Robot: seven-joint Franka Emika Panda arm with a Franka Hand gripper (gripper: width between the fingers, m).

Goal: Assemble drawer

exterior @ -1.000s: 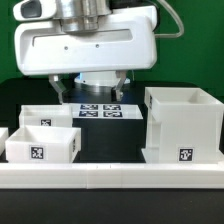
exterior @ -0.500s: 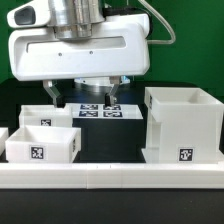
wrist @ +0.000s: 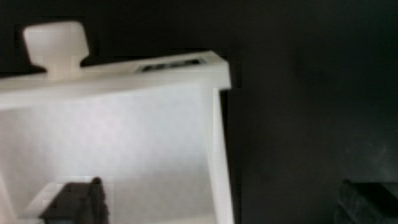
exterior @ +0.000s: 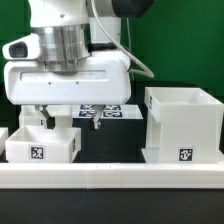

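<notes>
The drawer's large cube casing (exterior: 183, 125) stands on the exterior view's right, open side up, with a tag on its front. A small tray (exterior: 42, 147) with a tag sits at the front left, and a second tray (exterior: 22, 120) lies behind it, partly hidden by my hand. My gripper (exterior: 70, 118) is open and empty, low over the front tray. In the wrist view the tray (wrist: 125, 120) and its knob (wrist: 57, 45) fill the left half of the frame. My gripper (wrist: 222, 205) straddles the tray's side wall, one finger (wrist: 75, 200) over the inside and the other over the dark table.
The marker board (exterior: 100, 112) lies behind my fingers at the middle back. The long low white border wall (exterior: 110, 178) runs along the front. A bit of another white part shows at the exterior view's left edge (exterior: 3, 135).
My gripper has moved toward the exterior view's left and lower, from above the marker board to above the front tray. The jaws stay open. No part has moved.
</notes>
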